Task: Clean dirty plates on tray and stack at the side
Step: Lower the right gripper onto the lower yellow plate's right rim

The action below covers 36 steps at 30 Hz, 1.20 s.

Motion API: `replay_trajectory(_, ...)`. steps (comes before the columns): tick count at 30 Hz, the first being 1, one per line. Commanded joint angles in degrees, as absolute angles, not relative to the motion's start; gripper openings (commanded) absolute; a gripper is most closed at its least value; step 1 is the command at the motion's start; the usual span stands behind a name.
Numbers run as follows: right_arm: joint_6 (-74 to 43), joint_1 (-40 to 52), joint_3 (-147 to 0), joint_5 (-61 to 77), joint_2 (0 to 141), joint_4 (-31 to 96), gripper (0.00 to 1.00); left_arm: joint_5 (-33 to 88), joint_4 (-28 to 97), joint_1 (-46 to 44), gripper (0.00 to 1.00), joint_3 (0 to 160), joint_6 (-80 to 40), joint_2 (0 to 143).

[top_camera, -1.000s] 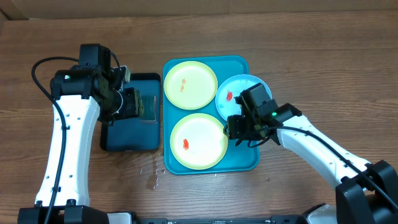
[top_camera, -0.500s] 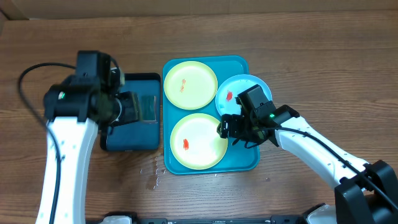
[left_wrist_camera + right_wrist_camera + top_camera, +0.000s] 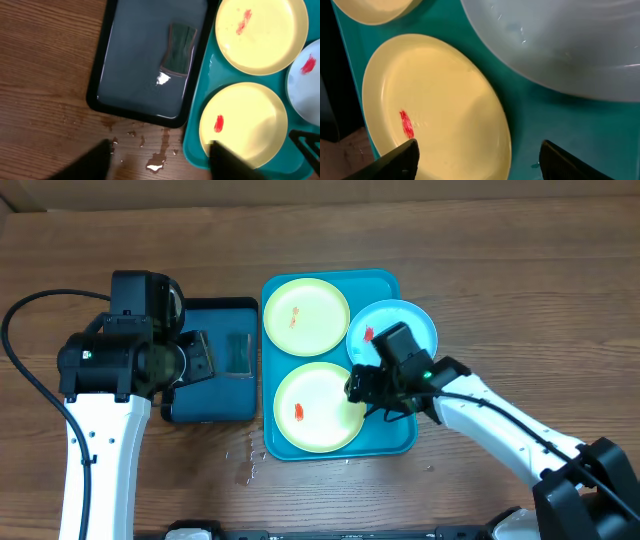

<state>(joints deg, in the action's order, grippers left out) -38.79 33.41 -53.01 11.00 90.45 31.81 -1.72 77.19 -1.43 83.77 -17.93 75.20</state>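
Three plates lie on the teal tray (image 3: 378, 285): a far yellow plate (image 3: 305, 315), a near yellow plate (image 3: 318, 407) and a light blue plate (image 3: 400, 320), each with a red smear. My right gripper (image 3: 362, 386) hangs open low over the near yellow plate (image 3: 435, 105), whose right edge lies between the fingers (image 3: 400, 157); it holds nothing. The blue plate (image 3: 560, 45) fills that view's upper right. My left gripper (image 3: 203, 358) is open and empty, raised over the dark tray's left part. In its view both yellow plates (image 3: 262, 32) (image 3: 245, 122) show.
A dark navy tray (image 3: 215, 405) sits left of the teal tray and holds shallow water and a greenish sponge (image 3: 238, 352) (image 3: 178, 50). Water drops (image 3: 156, 162) lie on the wooden table in front of it.
The left arm has pulled back to the left and up, away from the sponge. The right gripper has barely moved, staying at the near yellow plate's right edge.
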Motion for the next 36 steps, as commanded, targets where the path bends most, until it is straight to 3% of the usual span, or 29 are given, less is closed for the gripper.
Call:
replay_trajectory(1, -40.95, 34.57, -51.79, 7.64, 90.59, 30.48, 0.71, -2.33, 77.14, -1.52, 0.04, 83.57, -16.27, 75.33)
replay_trajectory(6, -40.95, 34.54, -51.79, 6.31, 90.56, 30.46, 0.5, -2.33, 76.31, -1.52, 0.09, 83.57, -16.27, 75.37)
replay_trajectory(8, -40.95, 34.54, -51.79, 5.78, 90.59, 30.46, 0.44, -2.79, 76.07, -1.52, 0.17, 83.57, -16.29, 75.37)
replay_trajectory(11, -40.95, 34.54, -51.75, 5.78, 90.59, 30.28, 0.44, -3.25, 75.9, -1.52, 0.33, 83.57, -16.27, 75.42)
replay_trajectory(13, -40.95, 34.57, -51.75, 5.82, 90.59, 30.35, 0.55, -3.25, 75.88, -1.52, 0.47, 83.55, -16.27, 75.66)
replay_trajectory(14, -40.95, 34.57, -51.72, 5.85, 90.59, 30.48, 0.6, -3.27, 75.94, -1.52, 0.49, 83.55, -16.27, 75.81)
replay_trajectory(19, -40.95, 34.57, -51.7, 6.02, 90.59, 30.79, 0.57, -3.44, 76.03, -1.52, 0.52, 82.35, -16.27, 77.21)
replay_trajectory(23, -41.52, 34.57, -51.64, 5.98, 90.59, 31.55, 0.46, -3.57, 76.05, -1.52, 0.51, 81.67, -15.59, 79.31)
replay_trajectory(28, -47.07, 34.57, -50.3, 4.49, 90.59, 31.48, 0.39, -2.92, 75.96, -1.54, 0.49, 81.67, -15.4, 82.11)
replay_trajectory(36, -52.58, 34.54, -48.34, 3.27, 90.59, 30.44, 0.41, 5.61, 73.19, -1.54, 0.47, 81.67, -9.39, 84.14)
